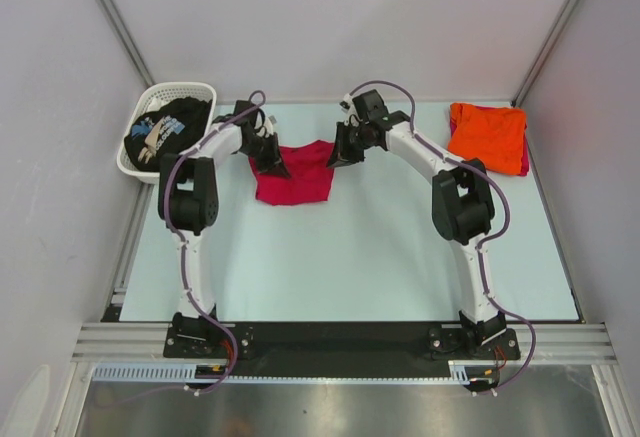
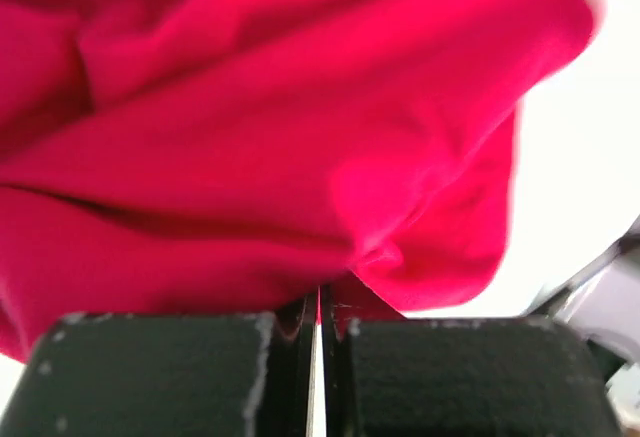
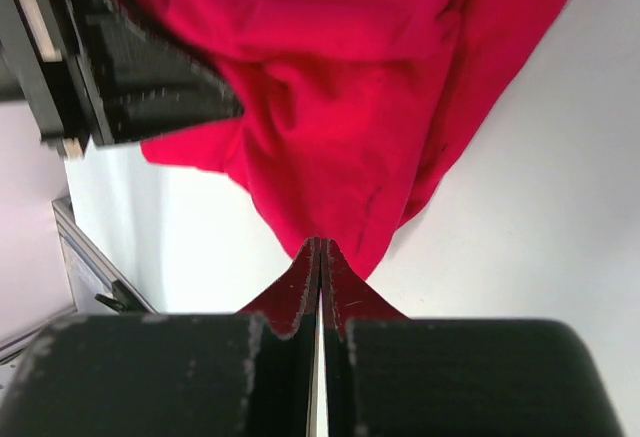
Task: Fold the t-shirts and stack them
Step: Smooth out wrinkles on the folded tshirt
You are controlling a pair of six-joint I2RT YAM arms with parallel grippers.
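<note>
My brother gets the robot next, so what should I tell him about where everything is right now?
The left gripper is shut on the red t-shirt, at one far corner.
The right gripper is shut on its other far corner.
Done: orange t-shirt folded, far right on the table.
To do: fold red; black t-shirt lies bunched in the white basket; stack all.
</note>
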